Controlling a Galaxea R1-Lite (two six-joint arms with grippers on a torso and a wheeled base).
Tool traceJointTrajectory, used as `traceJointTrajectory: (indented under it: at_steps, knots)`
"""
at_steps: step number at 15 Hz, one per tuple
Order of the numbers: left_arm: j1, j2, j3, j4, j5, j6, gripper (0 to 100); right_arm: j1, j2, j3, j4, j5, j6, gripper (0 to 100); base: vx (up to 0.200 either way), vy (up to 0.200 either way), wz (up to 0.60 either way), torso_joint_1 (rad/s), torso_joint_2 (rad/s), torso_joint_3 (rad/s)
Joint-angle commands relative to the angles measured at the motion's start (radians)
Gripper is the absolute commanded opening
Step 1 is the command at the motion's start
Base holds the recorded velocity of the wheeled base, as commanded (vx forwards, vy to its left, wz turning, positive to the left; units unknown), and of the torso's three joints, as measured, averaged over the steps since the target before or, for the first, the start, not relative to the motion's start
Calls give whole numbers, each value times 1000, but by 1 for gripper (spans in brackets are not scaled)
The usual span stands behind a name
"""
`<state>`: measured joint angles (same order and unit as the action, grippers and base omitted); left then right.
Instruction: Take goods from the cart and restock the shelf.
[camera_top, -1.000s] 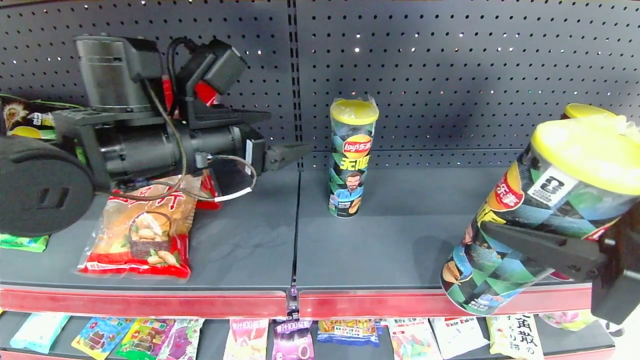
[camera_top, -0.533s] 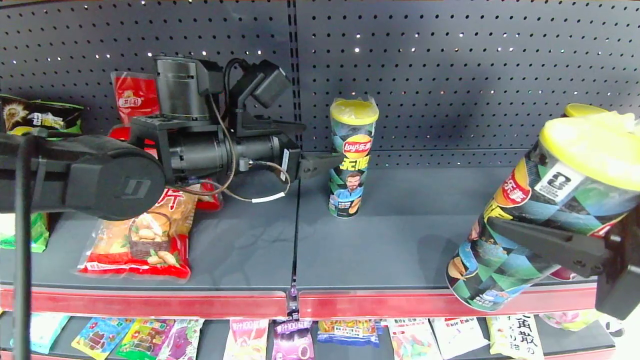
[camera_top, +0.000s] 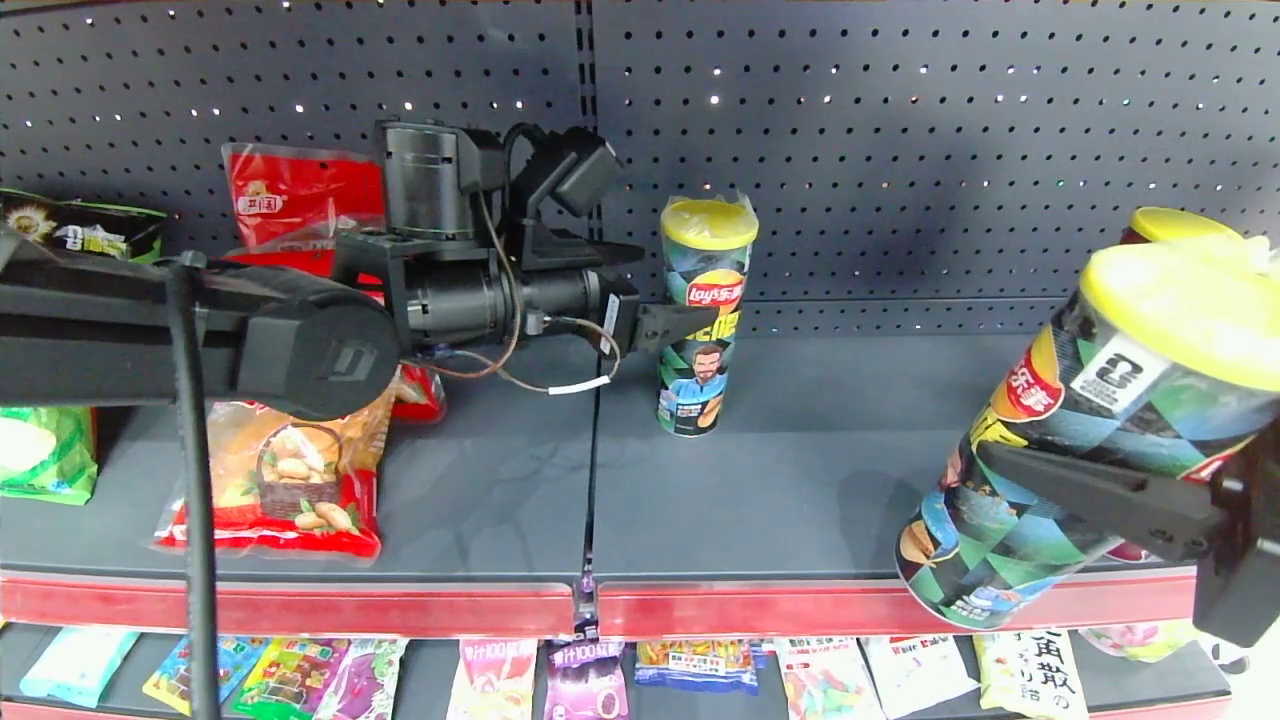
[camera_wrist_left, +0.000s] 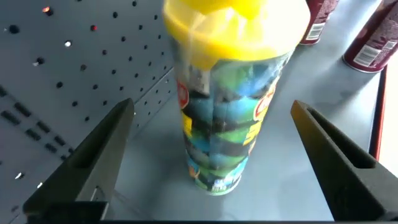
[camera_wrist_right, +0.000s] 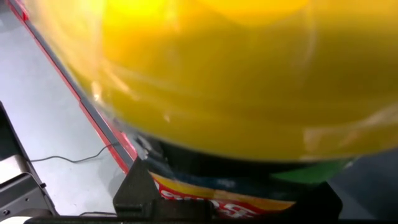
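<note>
A chip can (camera_top: 703, 320) with a yellow lid stands upright in the middle of the dark shelf (camera_top: 780, 480). My left gripper (camera_top: 690, 322) is level with its middle, just at its left side. The left wrist view has this can (camera_wrist_left: 227, 106) between the open fingers (camera_wrist_left: 106, 155), apart from both. At the right, my right gripper (camera_top: 1040, 440) is shut on a second chip can (camera_top: 1090, 400), tilted, over the shelf's front edge. That can's yellow lid (camera_wrist_right: 217, 74) sits close before the right wrist camera, with two dark fingers (camera_wrist_right: 140, 186) below it, one at each side.
A red peanut bag (camera_top: 290, 470) lies front left, another red bag (camera_top: 290, 195) leans on the pegboard, and green packets (camera_top: 45, 450) sit far left. Another yellow-lidded can (camera_top: 1165, 222) stands behind the held one. Red cans (camera_wrist_left: 373, 43) stand beyond. Snack packets (camera_top: 600, 680) fill the lower shelf.
My left arm has reached rightward along the shelf until its fingers arrive at the standing can. The tilted can in my right gripper has shifted slightly right.
</note>
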<state>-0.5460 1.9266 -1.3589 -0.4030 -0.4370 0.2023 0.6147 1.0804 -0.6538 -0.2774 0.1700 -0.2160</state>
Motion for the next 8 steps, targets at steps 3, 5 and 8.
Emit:
traceJointTrajectory:
  at_steps: [3, 5, 8]
  knots:
    - [-17, 46, -28, 0, 1, 0, 100, -7, 3, 0, 0, 0, 0, 0, 0, 0, 0, 0, 0, 0]
    - [-19, 66, -40, 0, 0, 0, 100, -13, 3, 0, 1, 0, 0, 0, 0, 0, 0, 0, 0, 0]
    - [-20, 104, -85, -5, -2, 0, 0, -13, 3, 0, 1, 0, 0, 0, 0, 0, 0, 0, 0, 0]
